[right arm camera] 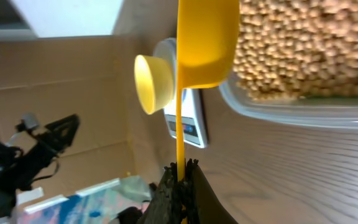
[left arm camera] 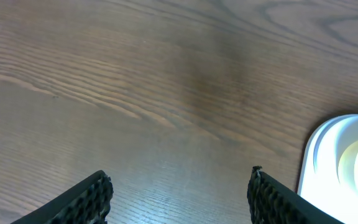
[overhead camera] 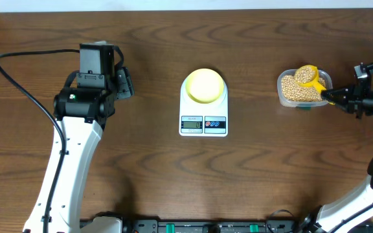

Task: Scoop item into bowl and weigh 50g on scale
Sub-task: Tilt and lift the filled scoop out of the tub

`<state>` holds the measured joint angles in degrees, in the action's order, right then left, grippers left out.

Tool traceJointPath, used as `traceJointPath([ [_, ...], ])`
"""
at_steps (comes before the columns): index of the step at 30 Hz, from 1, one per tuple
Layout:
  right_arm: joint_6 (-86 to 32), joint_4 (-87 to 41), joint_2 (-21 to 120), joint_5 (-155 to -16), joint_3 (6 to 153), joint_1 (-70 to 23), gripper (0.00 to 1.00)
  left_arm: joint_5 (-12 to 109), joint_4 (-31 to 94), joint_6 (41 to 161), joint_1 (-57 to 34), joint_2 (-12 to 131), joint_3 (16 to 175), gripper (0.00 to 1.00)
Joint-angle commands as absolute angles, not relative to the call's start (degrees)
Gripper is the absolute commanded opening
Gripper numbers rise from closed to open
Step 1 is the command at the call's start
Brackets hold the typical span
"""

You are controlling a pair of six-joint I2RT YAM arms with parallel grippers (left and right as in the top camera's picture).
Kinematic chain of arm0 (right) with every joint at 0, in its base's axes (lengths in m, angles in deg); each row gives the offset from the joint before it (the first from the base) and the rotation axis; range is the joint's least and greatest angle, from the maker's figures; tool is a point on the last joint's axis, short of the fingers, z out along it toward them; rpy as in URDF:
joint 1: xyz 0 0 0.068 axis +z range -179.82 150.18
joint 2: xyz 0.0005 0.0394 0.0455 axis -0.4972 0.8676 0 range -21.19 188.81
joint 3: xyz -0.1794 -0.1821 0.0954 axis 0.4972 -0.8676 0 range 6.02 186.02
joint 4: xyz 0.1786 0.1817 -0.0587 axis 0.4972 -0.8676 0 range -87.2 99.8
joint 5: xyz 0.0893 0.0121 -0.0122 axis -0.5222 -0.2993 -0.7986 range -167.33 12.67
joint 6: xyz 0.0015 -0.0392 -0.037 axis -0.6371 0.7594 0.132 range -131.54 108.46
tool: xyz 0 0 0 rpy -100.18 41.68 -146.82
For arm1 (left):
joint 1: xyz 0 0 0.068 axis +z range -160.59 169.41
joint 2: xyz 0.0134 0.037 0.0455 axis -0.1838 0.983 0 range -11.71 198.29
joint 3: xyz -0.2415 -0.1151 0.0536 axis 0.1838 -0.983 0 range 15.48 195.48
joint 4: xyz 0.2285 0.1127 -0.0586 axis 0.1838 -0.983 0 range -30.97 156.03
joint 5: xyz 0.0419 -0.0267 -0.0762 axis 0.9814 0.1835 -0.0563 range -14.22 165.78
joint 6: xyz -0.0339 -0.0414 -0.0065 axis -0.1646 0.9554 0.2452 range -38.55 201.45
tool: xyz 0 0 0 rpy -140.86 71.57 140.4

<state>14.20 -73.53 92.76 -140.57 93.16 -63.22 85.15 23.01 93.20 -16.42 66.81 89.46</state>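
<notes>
The pale-yellow bowl (overhead camera: 204, 85) sits on the white scale (overhead camera: 203, 123) at the table's middle; both also show in the right wrist view, the bowl (right arm camera: 153, 84) and the scale (right arm camera: 188, 124). Tan beans (overhead camera: 295, 90) fill a clear tub (overhead camera: 282, 94) to the right. My right gripper (overhead camera: 335, 97) is shut on the handle of a yellow scoop (overhead camera: 308, 76), whose cup holds beans above the tub. In the right wrist view the scoop (right arm camera: 204, 34) hangs over the beans (right arm camera: 303, 50) from the gripper (right arm camera: 182, 171). My left gripper (left arm camera: 179, 190) is open and empty over bare table left of the scale (left arm camera: 328, 162).
The left arm (overhead camera: 86, 97) stands at the left of the table with a black cable (overhead camera: 24, 84) trailing from it. The right arm's base is at the lower right corner (overhead camera: 368, 194). Brown wood table (overhead camera: 147, 168) lies between them.
</notes>
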Motion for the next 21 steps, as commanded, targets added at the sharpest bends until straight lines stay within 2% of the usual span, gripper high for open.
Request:
traceJointPath([
  [1, 19.51, -75.3, 93.09, -147.55, 92.89, -62.77, 0.01, 85.96, 23.25, 92.41, -16.39, 65.74, 89.3, 0.73],
  [12, 27.79, -82.49, 93.09, -154.87, 92.89, -57.8, 0.01, 85.96, 23.25, 92.39, -16.39, 65.74, 89.3, 0.73],
  [21, 28.21, -82.27, 93.09, -160.53, 92.91, -46.79, 0.01, 85.96, 23.27, 92.17, -16.39, 65.74, 89.3, 0.73],
])
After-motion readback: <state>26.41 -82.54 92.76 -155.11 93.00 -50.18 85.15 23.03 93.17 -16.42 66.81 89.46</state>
